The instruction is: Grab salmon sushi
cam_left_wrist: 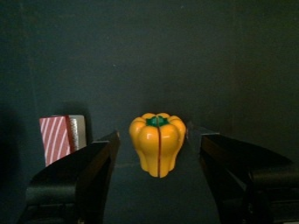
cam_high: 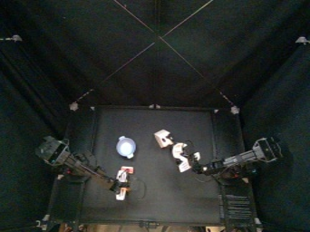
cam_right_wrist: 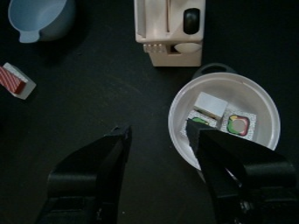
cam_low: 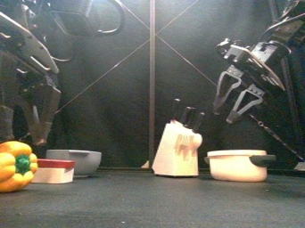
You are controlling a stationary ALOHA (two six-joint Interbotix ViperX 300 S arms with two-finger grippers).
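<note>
Jaws of both grippers wide apart, nothing held.

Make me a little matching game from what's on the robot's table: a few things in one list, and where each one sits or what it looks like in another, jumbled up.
Things:
1. yellow pepper
2. knife block
3. white pot
4. blue bowl

Descriptions:
A. holds small food pieces inside
B. cream-coloured, with dark handles sticking up
C. stands between the left gripper's open jaws
D. empty, beside the red striped box

Pairs: 1-C, 2-B, 3-A, 4-D
</note>
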